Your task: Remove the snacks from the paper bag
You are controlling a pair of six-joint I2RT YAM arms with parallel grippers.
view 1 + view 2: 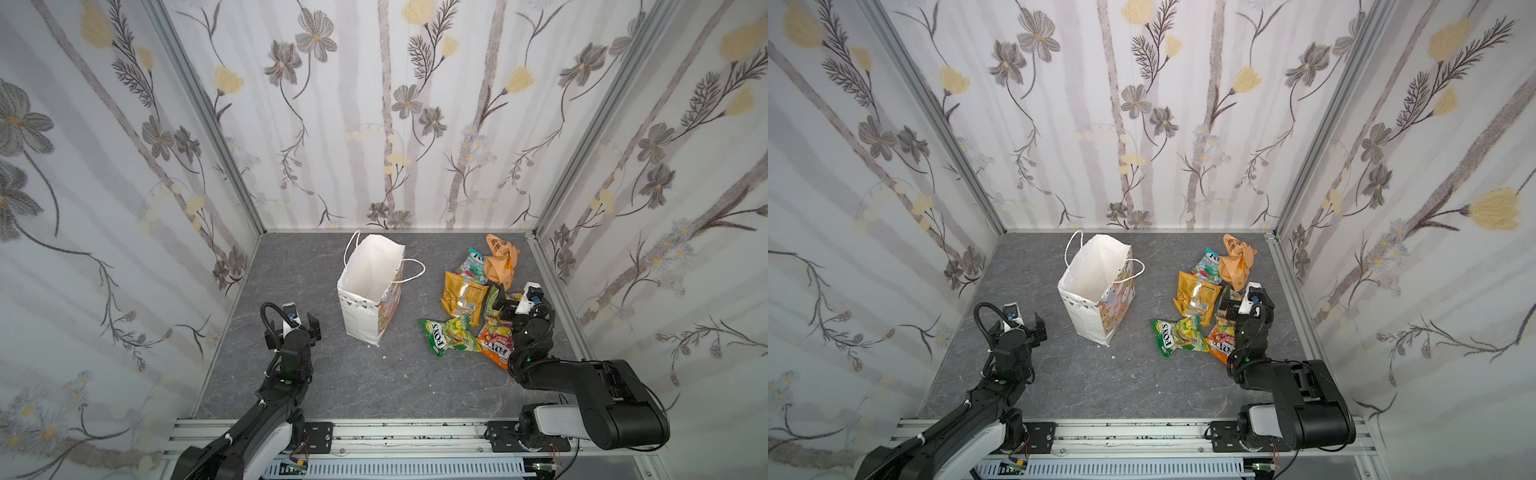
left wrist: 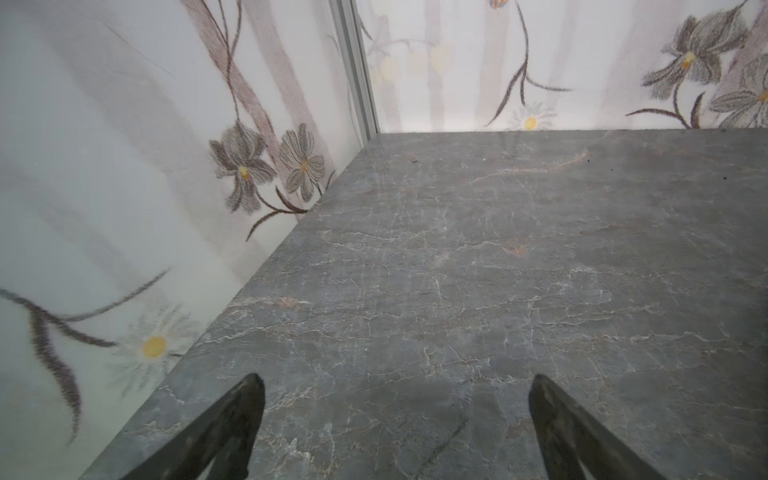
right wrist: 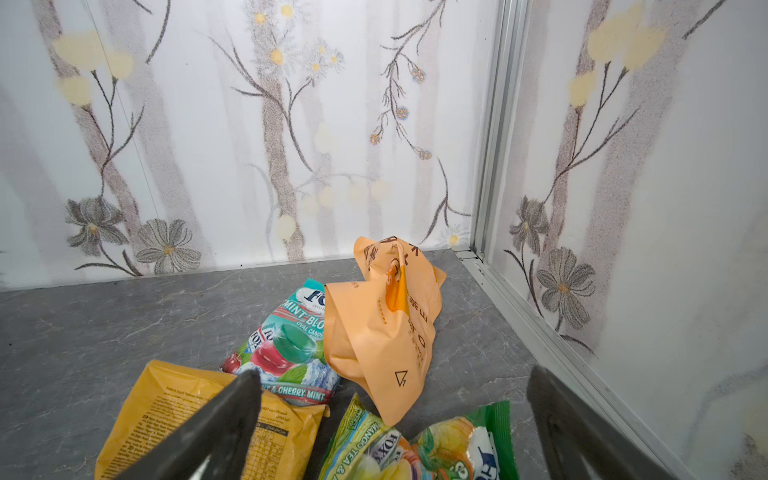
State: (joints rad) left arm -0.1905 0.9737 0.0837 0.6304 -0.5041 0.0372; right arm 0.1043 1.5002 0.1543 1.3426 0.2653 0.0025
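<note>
Top views: paper bag (image 1: 370, 286) stands upright on the grey table (image 1: 374, 382), mouth open, white inner walls showing; snacks (image 1: 463, 297) lie in a loose heap on the table to the bag's right, apart from it; left gripper (image 1: 293, 327) sits left of the bag, not touching it; right gripper (image 1: 503, 301) is over the heap.

Left wrist view: jaws spread wide; only bare table between them.

Right wrist view: jaws spread wide, gripping nothing; chip bag (image 3: 166, 415), teal candy packet (image 3: 286, 353), orange pouch (image 3: 382, 324) and green candy packet (image 3: 415, 449) lie beneath and ahead.
</note>
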